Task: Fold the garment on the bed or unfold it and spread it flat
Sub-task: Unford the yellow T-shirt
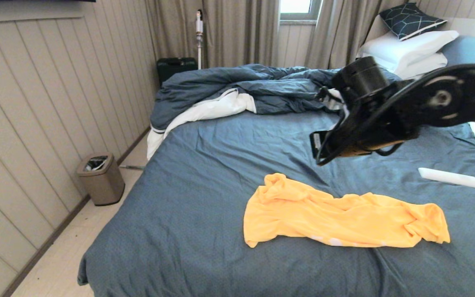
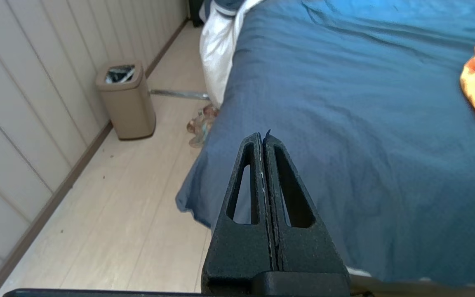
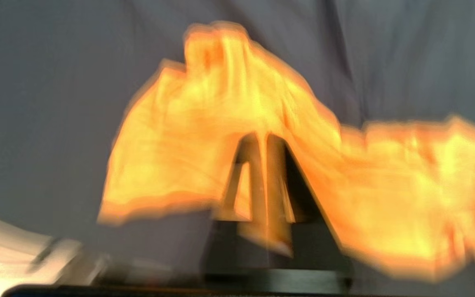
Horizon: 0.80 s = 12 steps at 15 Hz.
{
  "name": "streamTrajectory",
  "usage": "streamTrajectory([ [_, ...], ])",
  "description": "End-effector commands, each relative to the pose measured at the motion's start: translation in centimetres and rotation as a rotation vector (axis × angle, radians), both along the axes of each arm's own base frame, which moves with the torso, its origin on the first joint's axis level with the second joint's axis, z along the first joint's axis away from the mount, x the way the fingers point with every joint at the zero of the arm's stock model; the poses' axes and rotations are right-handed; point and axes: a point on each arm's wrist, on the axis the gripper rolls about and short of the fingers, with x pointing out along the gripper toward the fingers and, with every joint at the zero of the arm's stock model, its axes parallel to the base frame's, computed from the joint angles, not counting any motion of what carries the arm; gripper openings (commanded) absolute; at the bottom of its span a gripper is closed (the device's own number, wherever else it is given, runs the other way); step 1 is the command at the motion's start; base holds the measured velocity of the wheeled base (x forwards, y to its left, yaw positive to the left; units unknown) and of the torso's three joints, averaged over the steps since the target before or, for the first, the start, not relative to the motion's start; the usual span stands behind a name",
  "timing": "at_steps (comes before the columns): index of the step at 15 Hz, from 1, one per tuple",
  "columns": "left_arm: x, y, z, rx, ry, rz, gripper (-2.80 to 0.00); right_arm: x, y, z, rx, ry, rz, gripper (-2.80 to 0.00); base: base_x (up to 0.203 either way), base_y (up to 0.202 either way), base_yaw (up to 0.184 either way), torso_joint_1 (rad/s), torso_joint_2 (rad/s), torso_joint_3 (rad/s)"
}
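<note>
Shirt: the garment (image 1: 336, 216) lay bunched in a long wrinkly strip on the near part of the bed (image 1: 204, 173), a bit to the right.
Job so far: the shirt was not folded and not spread flat. I think nearly all the work was left.
Right arm: it reached in from the right, high over the bed. The right pincer (image 3: 262, 142) was closed and held nothing, well above the shirt.
Left arm: it was parked by the bed's near left corner. The left pincer (image 2: 263, 138) was closed and empty.
</note>
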Motion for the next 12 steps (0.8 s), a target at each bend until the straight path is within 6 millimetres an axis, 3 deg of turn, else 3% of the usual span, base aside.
streamTrajectory([
  [1, -0.1, 0.0, 0.5, 0.0, -0.002, 0.003, -2.8, -5.8, -3.2, 4.0, 0.083, -0.038, -0.024, -2.8, 0.0, 0.0, 0.0, 0.0, 0.0, 0.0],
  [2, -0.3, 0.0, 1.5, -0.004, -0.006, 0.001, -2.8, -7.0, -4.8, 3.6, 0.105, 0.003, -0.057, -2.8, 0.0, 0.0, 0.0, 0.0, 0.0, 0.0],
  [4, -0.5, 0.0, 6.1, -0.052, -0.006, -0.011, -2.8, -8.3, -7.3, 2.9, 0.133, 0.049, -0.124, -2.8, 0.0, 0.0, 0.0, 0.0, 0.0, 0.0],
  [6, 1.9, -0.2, 10.8, -0.107, 0.119, -0.065, -2.8, -8.9, -8.6, 3.1, 0.192, 0.055, -0.121, -2.8, 0.0, 0.0, 0.0, 0.0, 0.0, 0.0],
  [7, 3.9, -0.3, 12.7, -0.134, 0.208, -0.112, -2.8, -9.1, -8.9, 3.3, 0.214, 0.053, -0.112, -2.8, 0.0, 0.0, 0.0, 0.0, 0.0, 0.0],
  [9, 10.4, -0.8, 14.9, -0.206, 0.447, -0.221, -2.8, -8.4, -9.8, 3.1, 0.283, 0.042, -0.094, -2.8, 0.0, 0.0, 0.0, 0.0, 0.0, 0.0],
  [12, 20.8, -3.7, 14.3, -0.303, 0.772, -0.363, -2.8, -6.3, -9.8, 2.6, 0.298, -0.013, -0.079, -2.8, 0.0, 0.0, 0.0, 0.0, 0.0, 0.0],
])
